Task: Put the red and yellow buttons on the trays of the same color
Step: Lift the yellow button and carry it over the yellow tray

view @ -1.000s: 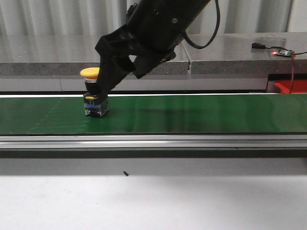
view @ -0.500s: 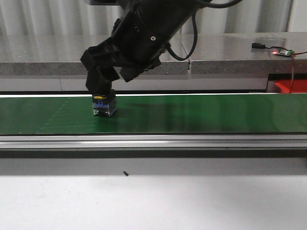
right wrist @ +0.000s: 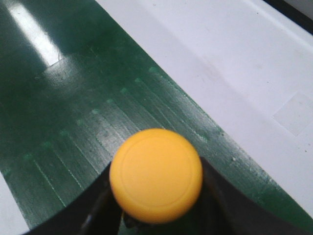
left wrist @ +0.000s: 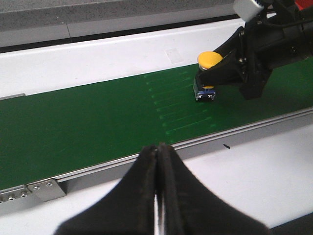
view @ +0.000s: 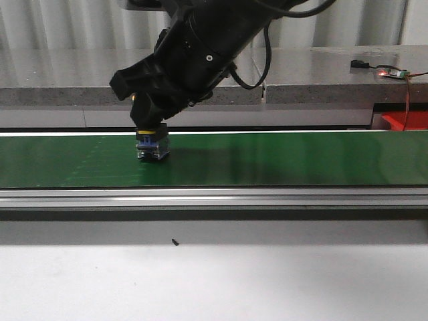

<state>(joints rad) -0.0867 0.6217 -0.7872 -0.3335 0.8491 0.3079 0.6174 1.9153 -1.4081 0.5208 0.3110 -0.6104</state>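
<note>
The yellow button (view: 152, 146) stands upright on the green belt (view: 281, 160), left of centre. My right gripper (view: 150, 127) has come down over it from above. In the right wrist view its fingers (right wrist: 98, 210) sit tight against both sides under the yellow cap (right wrist: 155, 171), shut on the button. In the left wrist view the cap (left wrist: 210, 58) shows above the dark fingers. My left gripper (left wrist: 158, 148) is shut and empty, over the white table just in front of the belt's rail. The red button and the yellow tray are out of view.
A metal rail (view: 214, 196) runs along the belt's near edge, and a grey ledge (view: 321, 87) lies behind the belt. A red piece (view: 406, 120) shows at the far right behind the belt. A small lit board (view: 391, 72) lies on the ledge.
The button has travelled right along the belt. My right gripper followed it, lowered over the cap and closed round it, so the cap is now hidden in the front view.
</note>
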